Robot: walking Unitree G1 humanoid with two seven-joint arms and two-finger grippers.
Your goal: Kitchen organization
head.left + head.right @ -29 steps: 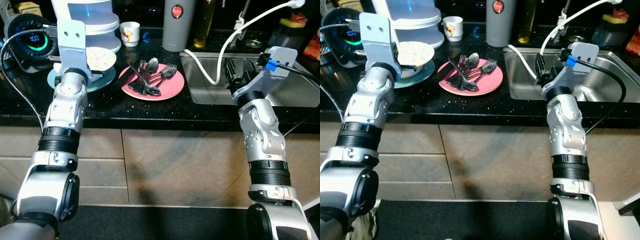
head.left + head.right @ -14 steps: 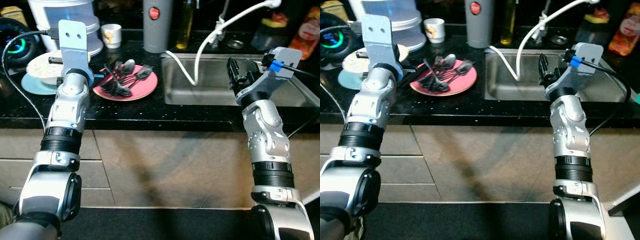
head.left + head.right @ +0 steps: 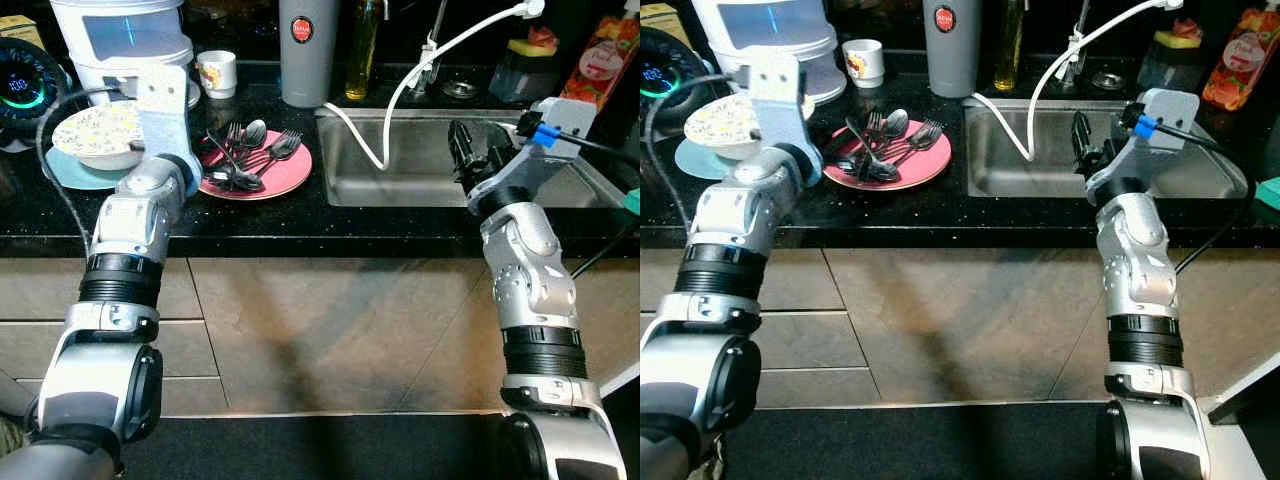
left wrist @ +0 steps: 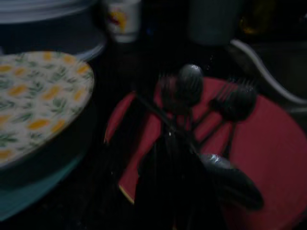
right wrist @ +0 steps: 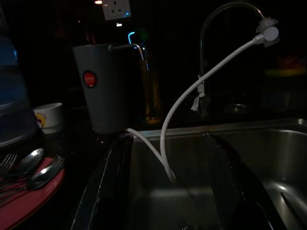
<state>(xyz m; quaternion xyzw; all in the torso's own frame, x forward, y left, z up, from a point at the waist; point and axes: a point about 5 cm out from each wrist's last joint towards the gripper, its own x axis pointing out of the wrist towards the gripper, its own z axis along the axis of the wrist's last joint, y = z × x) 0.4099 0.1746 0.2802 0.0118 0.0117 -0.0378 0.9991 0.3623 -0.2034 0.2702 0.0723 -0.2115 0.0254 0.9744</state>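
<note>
Pink plate [image 3: 262,172] with forks and spoons [image 3: 243,155]: upper left of frame, on black counter [image 3: 300,215], just beyond left gripper [image 4: 163,191], finger state indeterminate. Right gripper [image 5: 170,201]: fingers apart, over steel sink [image 3: 400,180], upper right. Patterned bowl [image 3: 100,135] beside plate.

The left tool [image 3: 195,160] is hidden behind its own wrist bracket, so its fingers cannot be made out. The forks and spoons [image 4: 192,124] look dark and blurry. The patterned bowl [image 4: 33,96] is cut off at the edge.
</note>
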